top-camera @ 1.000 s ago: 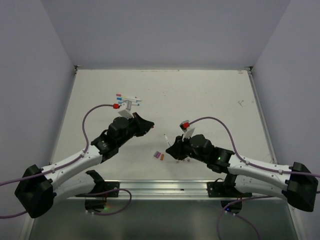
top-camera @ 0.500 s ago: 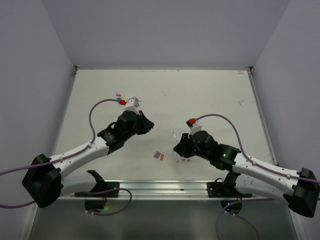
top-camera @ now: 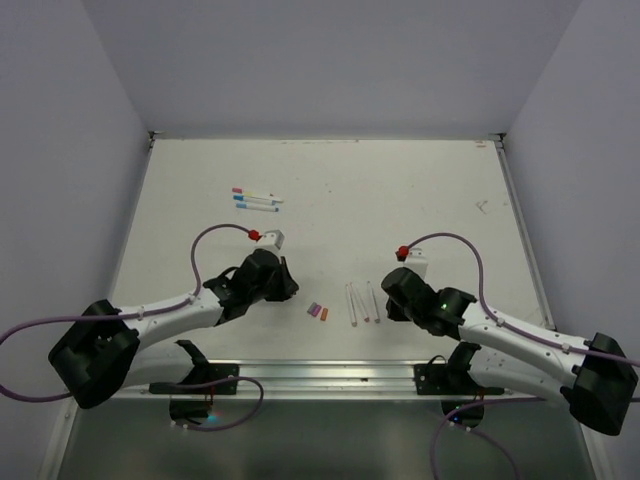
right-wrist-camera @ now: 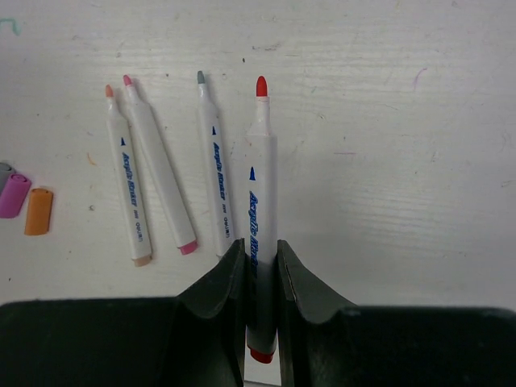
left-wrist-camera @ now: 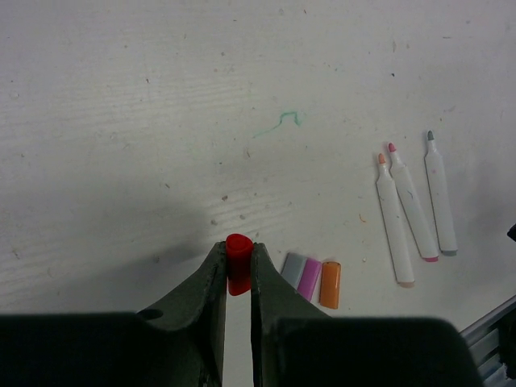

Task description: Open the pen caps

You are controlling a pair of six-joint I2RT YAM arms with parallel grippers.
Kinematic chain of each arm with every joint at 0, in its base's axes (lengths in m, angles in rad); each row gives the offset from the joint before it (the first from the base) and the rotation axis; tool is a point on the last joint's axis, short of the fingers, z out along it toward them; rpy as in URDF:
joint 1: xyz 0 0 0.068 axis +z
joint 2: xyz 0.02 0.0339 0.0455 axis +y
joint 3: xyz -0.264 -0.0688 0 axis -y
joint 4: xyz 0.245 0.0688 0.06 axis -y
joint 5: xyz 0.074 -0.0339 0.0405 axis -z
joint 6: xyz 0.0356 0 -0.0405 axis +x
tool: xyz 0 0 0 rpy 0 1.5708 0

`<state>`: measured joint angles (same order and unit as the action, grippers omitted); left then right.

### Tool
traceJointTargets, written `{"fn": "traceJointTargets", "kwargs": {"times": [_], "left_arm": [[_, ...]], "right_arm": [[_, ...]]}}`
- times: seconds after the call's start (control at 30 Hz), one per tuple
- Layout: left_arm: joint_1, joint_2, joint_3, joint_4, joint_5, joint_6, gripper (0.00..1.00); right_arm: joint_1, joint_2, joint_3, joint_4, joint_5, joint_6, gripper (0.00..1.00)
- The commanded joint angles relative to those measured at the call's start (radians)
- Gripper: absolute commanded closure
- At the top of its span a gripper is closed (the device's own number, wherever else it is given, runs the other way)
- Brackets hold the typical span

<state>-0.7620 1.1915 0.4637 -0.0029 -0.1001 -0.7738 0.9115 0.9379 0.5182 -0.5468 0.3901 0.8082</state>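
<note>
My left gripper (left-wrist-camera: 239, 260) is shut on a red pen cap (left-wrist-camera: 239, 264), low over the table just left of three loose caps: grey (left-wrist-camera: 293, 270), pink (left-wrist-camera: 310, 275) and orange (left-wrist-camera: 330, 284). My right gripper (right-wrist-camera: 260, 256) is shut on the barrel of an uncapped red-tipped pen (right-wrist-camera: 260, 177). It holds that pen parallel to three uncapped pens on the table, tipped orange (right-wrist-camera: 126, 181), pink (right-wrist-camera: 157, 173) and grey (right-wrist-camera: 214, 173). In the top view the left gripper (top-camera: 286, 284) and right gripper (top-camera: 385, 298) flank the caps (top-camera: 318, 312) and pens (top-camera: 358, 303).
Three capped pens (top-camera: 256, 200) lie in a row at the back left of the table. The metal rail of the near table edge (top-camera: 330, 375) runs close behind both arms. A small mark (top-camera: 481, 206) sits at the far right.
My left gripper has pulled back from the far pens toward the loose caps with the red cap. My right gripper has swung down and brought the red-tipped pen beside the three uncapped pens.
</note>
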Motion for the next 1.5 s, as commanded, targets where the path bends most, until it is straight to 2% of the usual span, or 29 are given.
{"fn": "traceJointTargets", "kwargs": {"times": [0.0,0.2,0.67,0.8,1.07,1.3,1.47], "left_arm": [[-0.014,0.039,-0.005,0.083,0.017,0.033,1.00],[-0.049,0.082,-0.026,0.122,0.014,0.010,1.00],[-0.123,0.154,-0.011,0.132,-0.007,-0.018,0.99],[-0.129,0.154,-0.020,0.132,-0.006,-0.024,0.97],[-0.138,0.151,-0.033,0.129,-0.015,-0.033,0.88],[-0.138,0.122,-0.040,0.116,-0.036,-0.036,0.72],[-0.138,0.117,-0.040,0.110,-0.043,-0.038,0.67]], "right_arm": [[-0.010,0.012,0.002,-0.024,0.070,0.055,1.00],[-0.020,0.042,-0.009,-0.016,0.079,0.068,1.00],[-0.039,0.209,-0.027,0.176,0.001,0.031,1.00],[-0.040,0.259,-0.038,0.212,-0.017,0.029,0.93],[-0.040,0.279,-0.047,0.245,-0.028,0.025,0.81],[-0.042,0.248,-0.058,0.246,-0.028,0.023,0.69],[-0.043,0.257,-0.055,0.248,-0.030,0.017,0.67]]}}
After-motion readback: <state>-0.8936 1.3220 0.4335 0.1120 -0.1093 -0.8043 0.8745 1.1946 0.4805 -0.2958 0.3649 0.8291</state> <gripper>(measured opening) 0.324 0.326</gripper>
